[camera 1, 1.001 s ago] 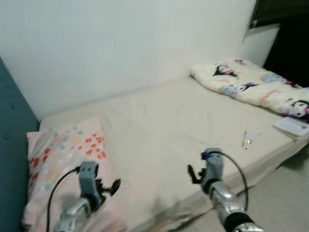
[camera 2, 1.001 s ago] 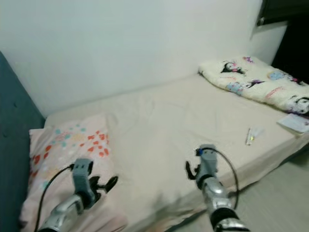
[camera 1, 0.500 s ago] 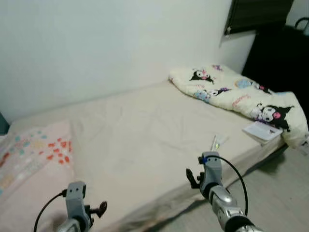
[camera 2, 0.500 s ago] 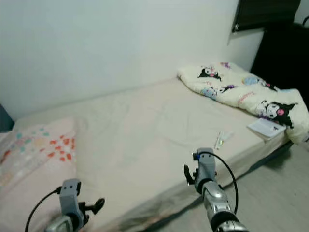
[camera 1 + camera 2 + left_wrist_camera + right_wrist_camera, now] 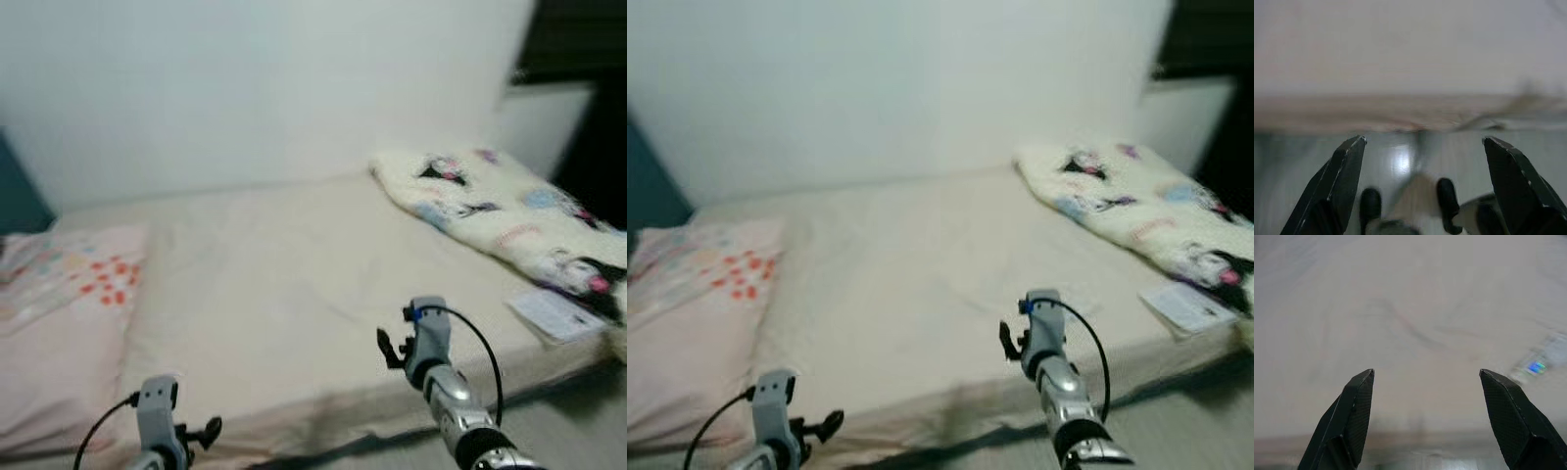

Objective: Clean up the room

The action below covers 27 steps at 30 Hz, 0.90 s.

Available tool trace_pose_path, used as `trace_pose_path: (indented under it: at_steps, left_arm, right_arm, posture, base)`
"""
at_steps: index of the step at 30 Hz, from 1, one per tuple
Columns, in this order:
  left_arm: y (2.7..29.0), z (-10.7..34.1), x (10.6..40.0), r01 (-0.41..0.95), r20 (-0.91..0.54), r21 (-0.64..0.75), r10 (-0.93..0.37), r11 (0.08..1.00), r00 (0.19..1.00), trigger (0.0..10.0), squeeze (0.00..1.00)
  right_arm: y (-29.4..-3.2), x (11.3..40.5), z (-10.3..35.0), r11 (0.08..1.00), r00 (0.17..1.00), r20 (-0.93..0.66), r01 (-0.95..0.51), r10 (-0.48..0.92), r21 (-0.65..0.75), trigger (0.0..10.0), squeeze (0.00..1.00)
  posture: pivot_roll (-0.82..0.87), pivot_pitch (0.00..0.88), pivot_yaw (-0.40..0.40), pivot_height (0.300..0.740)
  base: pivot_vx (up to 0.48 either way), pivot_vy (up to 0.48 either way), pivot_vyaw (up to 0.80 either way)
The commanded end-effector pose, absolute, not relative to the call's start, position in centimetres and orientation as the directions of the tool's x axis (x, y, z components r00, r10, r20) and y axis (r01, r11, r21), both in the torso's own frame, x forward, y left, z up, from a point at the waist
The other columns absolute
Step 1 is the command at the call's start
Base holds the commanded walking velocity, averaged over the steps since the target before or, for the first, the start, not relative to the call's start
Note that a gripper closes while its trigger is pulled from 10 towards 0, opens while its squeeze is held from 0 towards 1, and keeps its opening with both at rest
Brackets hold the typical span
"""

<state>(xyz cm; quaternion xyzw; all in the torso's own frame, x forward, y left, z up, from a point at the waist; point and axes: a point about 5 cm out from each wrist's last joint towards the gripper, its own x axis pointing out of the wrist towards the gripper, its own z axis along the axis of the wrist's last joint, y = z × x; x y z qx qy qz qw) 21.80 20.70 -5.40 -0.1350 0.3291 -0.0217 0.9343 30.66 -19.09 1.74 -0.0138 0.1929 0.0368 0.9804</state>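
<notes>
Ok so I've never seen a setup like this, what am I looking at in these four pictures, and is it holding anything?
A walking humanoid robot stands at a bed. The two wide pictures come from the cameras in its head, looking down. Its silver arms reach forward: the left gripper low near the bed's edge, the right gripper over the mattress. The other two pictures come from wrist cameras looking along each gripper's black fingers, spread open and holding nothing. On the bed lie a dotted pillow, a cartoon-print blanket, a white booklet and a small wrapper.
</notes>
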Motion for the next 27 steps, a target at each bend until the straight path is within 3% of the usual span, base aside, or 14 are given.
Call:
trace_pose_path:
  at_steps: [1,13,24,27]
  left_arm:
    - [20.62,-5.28,22.05,-0.037,-0.607,-0.262,-0.135,0.964,0.783,10.0,0.0]
    - [20.38,-5.39,21.99,-0.021,-0.614,-0.261,-0.149,0.965,0.775,10.0,0.0]
    - [20.13,-5.61,21.67,-0.014,-0.617,-0.271,-0.163,0.963,0.77,10.0,0.0]
    - [20.39,-5.86,21.18,-0.023,-0.628,-0.269,-0.157,0.963,0.762,10.0,0.0]
  right_arm:
    - [-19.35,30.42,1.42,0.997,0.915,-0.4,-0.07,0.055,-0.023,10.0,0.0]
    - [-19.88,30.46,1.49,0.998,0.915,-0.403,-0.045,0.025,-0.041,10.0,0.0]
    - [-20.2,30.55,1.29,0.999,0.895,-0.444,0.02,-0.034,-0.036,10.0,0.0]
    - [-19.92,30.4,1.03,1.0,0.888,-0.46,0.001,-0.008,-0.016,10.0,0.0]
  posture:
    - [-0.18,0.011,0.013,0.74]
    - [-0.18,0.002,0.012,0.74]
    - [-0.18,0.012,0.014,0.74]
    - [-0.18,0.018,0.011,0.74]
  base:
    - [0.0,-0.465,0.8]
    - [0.0,-0.465,0.79]
    - [0.0,-0.465,0.0]
    - [0.0,-0.465,-0.73]
